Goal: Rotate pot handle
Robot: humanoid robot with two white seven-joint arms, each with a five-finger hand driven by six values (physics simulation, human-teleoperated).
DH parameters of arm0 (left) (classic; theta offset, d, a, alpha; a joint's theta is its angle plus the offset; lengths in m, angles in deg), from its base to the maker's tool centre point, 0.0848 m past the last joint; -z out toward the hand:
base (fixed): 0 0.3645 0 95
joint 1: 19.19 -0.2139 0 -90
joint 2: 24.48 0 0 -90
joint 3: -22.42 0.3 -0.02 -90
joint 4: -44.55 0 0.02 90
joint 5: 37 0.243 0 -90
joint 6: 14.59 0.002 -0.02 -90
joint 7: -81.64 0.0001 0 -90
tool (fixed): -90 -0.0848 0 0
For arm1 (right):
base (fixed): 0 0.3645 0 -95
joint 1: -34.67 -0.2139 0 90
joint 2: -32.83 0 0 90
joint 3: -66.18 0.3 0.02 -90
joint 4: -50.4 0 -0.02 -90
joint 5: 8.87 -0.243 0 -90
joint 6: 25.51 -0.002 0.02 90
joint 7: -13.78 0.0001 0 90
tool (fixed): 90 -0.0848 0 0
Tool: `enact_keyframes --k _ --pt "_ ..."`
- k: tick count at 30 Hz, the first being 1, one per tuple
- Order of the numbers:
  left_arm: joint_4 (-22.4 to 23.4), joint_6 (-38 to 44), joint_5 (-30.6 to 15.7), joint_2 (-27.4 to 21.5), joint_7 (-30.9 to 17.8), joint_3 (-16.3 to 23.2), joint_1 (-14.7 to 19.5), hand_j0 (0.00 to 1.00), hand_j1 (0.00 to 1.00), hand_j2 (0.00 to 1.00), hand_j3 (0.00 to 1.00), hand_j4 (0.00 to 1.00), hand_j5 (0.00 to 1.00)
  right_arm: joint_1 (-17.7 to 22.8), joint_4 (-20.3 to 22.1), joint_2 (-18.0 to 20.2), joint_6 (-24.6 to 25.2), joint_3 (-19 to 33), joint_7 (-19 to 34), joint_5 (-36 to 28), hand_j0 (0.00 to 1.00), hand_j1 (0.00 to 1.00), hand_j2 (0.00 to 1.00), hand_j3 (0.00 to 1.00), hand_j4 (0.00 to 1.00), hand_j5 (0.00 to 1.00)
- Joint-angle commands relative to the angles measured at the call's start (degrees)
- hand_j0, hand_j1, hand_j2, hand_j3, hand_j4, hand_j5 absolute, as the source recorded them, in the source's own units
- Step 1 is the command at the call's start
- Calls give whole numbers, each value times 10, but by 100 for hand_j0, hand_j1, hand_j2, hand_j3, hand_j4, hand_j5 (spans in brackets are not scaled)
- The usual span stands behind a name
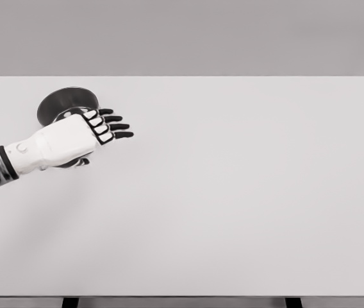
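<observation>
A dark grey round pot (66, 102) stands near the table's far left. Its handle is hidden behind my hand, so I cannot tell which way it points. My left hand (108, 127) reaches in from the left edge and hovers over the pot's near right side. Its black fingertips (119, 126) stretch straight out to the right, spread and holding nothing. The thumb shows dark below the palm. The right arm does not appear in the head view.
The white table (233, 192) fills most of the view, with its far edge against a grey wall and its front edge at the bottom.
</observation>
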Motion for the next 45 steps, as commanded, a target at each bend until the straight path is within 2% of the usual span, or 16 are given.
enact_keyframes --k 1,14,45 --pt "20 0 -1 3 0 -1 0 100 100 100 100 100 100 0 0 0 0 0 0 0 100 100 100 100 100 100" --pt "71 0 20 3 0 -5 4 100 100 100 100 100 100 0 0 0 0 0 0 0 100 100 100 100 100 100" --pt "76 0 20 -15 1 -21 8 100 100 100 100 100 100 0 0 0 -1 0 0 0 100 100 100 100 100 100"
